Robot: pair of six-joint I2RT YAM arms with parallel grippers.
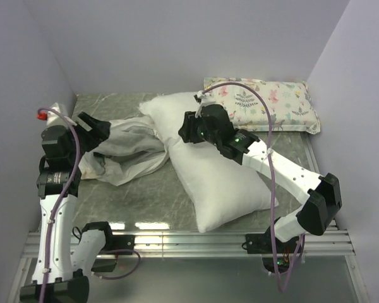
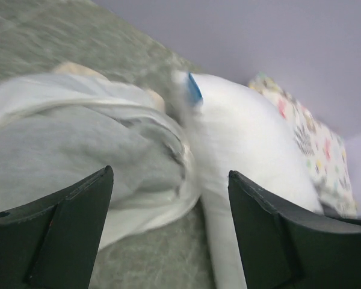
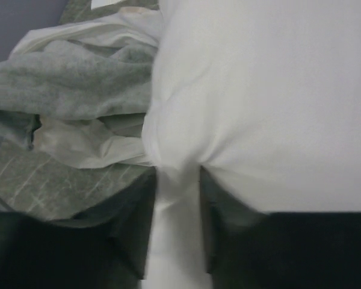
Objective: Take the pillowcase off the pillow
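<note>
The white pillow (image 1: 221, 183) lies diagonally across the middle of the table. Left of it the pillowcase (image 1: 129, 148) is a crumpled heap, grey plush with white lining showing, touching the pillow's far left end. My left gripper (image 1: 91, 129) hovers open over the heap's left part; in its wrist view the fingers (image 2: 170, 174) frame the pillowcase (image 2: 78, 144) and the pillow (image 2: 246, 132) with nothing between them. My right gripper (image 1: 188, 129) is at the pillow's upper end. Its jaws (image 3: 177, 174) stand slightly parted with a gathered fold of the pillow (image 3: 265, 90) between them, the pillowcase (image 3: 72, 78) beyond.
A pastel animal-print pillow (image 1: 271, 101) lies at the back right against the wall. Walls close in the grey marbled table (image 1: 145, 196) on three sides. A metal rail (image 1: 177, 240) runs along the near edge. A red cap (image 1: 42, 114) shows by the left wall.
</note>
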